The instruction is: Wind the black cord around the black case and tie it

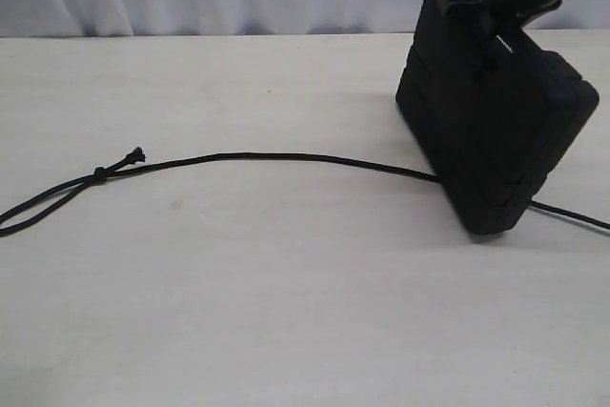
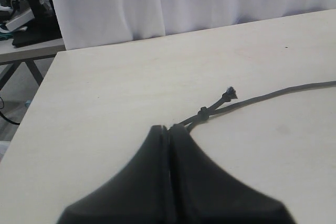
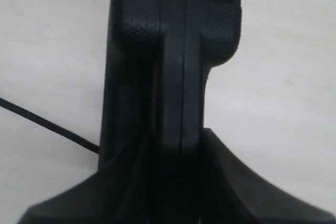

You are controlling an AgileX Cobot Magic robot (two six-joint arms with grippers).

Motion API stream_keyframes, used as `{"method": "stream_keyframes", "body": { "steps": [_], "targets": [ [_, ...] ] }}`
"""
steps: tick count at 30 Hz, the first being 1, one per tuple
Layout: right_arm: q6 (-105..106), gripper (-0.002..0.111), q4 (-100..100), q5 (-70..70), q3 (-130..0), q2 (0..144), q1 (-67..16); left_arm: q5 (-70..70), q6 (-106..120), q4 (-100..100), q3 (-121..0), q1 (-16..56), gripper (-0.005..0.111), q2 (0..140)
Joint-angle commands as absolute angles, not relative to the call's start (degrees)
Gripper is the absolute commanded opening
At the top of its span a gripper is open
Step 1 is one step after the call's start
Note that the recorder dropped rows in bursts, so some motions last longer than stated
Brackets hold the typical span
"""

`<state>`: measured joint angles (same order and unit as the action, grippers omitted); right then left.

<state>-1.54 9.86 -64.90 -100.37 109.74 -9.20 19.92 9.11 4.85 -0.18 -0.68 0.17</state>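
Only one gripper grips, we see: right gripper [image 3: 168,192] clamps the shut black case [image 1: 496,131] upright, left gripper [image 2: 169,129] is shut on nothing.

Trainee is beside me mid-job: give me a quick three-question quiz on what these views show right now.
1. Fill in: the left gripper is shut on ____.
2. True or false: the black case lies flat on the table.
3. What grips the case? A) left gripper B) right gripper C) nothing

Key: 1. nothing. 2. False; it stands tilted on one edge. 3. B.
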Motion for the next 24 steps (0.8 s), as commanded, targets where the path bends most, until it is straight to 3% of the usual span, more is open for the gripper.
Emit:
{"method": "stream_keyframes", "body": {
  "steps": [1,24],
  "targets": [
    [1.6,0.004,9.2,-69.0,-97.7,111.3,-8.3,19.0,9.0,5.1,0.0,-0.4,0.000,0.0],
    [3.9,0.004,4.0,-68.8,-97.7,111.3,-8.4,19.0,9.0,5.1,0.0,-0.4,0.000,0.0]
  ]
}}
